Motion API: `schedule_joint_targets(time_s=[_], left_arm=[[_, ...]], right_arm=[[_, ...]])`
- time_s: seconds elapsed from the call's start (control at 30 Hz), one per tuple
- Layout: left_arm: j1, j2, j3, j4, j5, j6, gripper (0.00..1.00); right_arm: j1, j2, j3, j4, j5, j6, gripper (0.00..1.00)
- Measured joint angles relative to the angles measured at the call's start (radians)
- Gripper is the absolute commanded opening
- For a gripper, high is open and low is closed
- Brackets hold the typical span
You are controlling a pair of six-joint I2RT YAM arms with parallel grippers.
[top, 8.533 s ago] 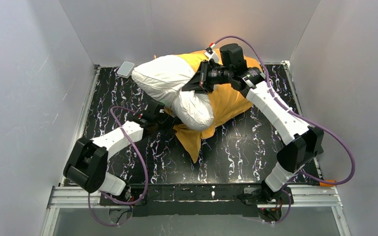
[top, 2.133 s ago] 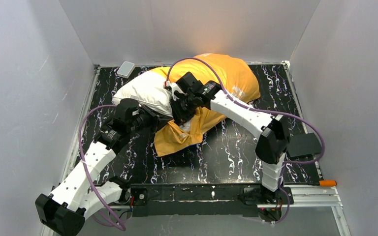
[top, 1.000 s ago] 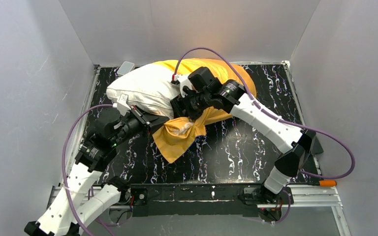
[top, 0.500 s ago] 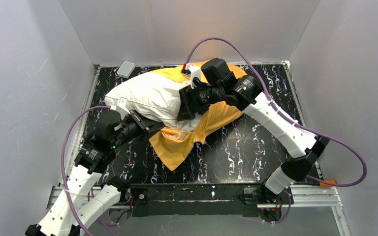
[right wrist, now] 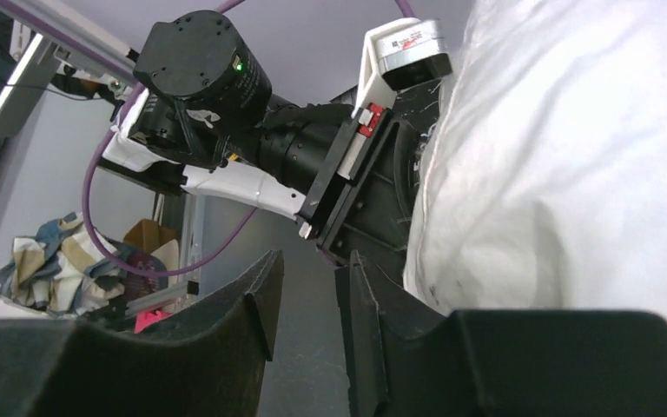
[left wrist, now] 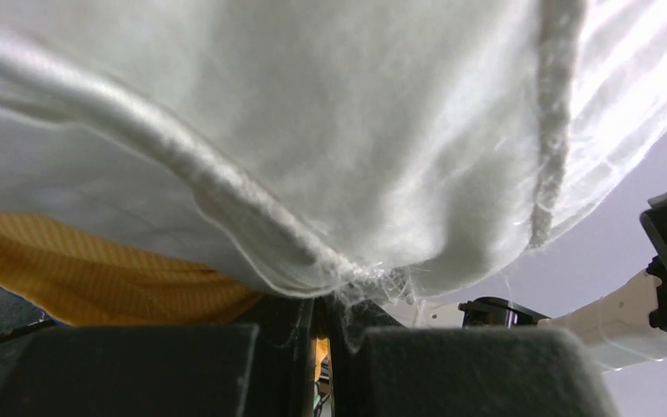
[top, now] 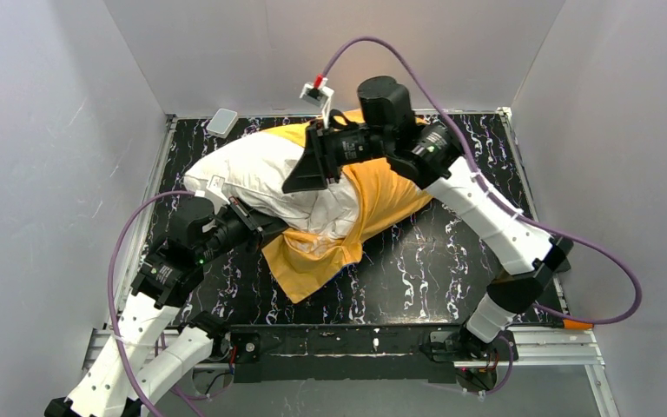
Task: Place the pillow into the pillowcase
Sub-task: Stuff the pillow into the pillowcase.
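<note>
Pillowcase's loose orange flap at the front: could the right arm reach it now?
Probably yes: the pillowcase flap lies uncovered beside the pillow, and the right gripper hangs above the pillow with nothing between its fingers.

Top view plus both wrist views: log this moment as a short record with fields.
pillow: white, partly in, left half bare
pillowcase: orange side out, over the pillow's right end, loose flap lying toward the arms
left gripper: shut at the pillow's frayed seam; what it pinches is unclear
right gripper: open, empty, beside the pillow
task: unfinished
</note>
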Motion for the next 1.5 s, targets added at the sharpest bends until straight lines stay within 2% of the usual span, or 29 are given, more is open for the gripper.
schedule_joint_targets(time_s=[0.17, 0.43, 0.53, 0.73, 0.9, 1.17, 1.3, 1.4, 1.5], left_arm=[[0.0, -0.003, -0.01, -0.005, 0.0, -0.007, 0.0], [0.0, -0.002, 0.002, -0.083, -0.035, 0.013, 0.0], [0.0, 0.003, 0.037, -0.164, -0.076, 0.038, 0.0], [-0.008, 0.009, 0.103, -0.276, -0.153, 0.065, 0.0], [-0.01, 0.056, 0.111, -0.236, -0.157, 0.037, 0.0], [-0.009, 0.236, 0.174, -0.192, -0.143, 0.019, 0.0], [-0.013, 0.246, 0.181, -0.228, -0.153, 0.054, 0.0], [-0.022, 0.242, 0.204, -0.246, -0.15, 0.082, 0.0], [-0.027, 0.197, 0.209, -0.211, -0.131, 0.091, 0.0]], right_arm=[[0.067, 0.134, 0.108, -0.037, 0.025, -0.04, 0.44], [0.093, 0.349, 0.169, -0.249, 0.349, -0.145, 0.4], [0.11, 0.34, 0.071, -0.255, 0.442, -0.183, 0.4], [0.134, 0.211, -0.273, -0.097, 0.542, -0.212, 0.39], [0.134, 0.188, -0.43, 0.051, 0.531, -0.219, 0.39], [0.137, 0.301, -0.428, 0.064, 0.433, -0.291, 0.45], [0.13, 0.286, -0.488, 0.082, 0.32, -0.355, 0.58], [0.106, 0.228, -0.512, 0.08, 0.243, -0.373, 0.72], [0.06, 0.175, -0.45, -0.004, 0.191, -0.358, 0.82]])
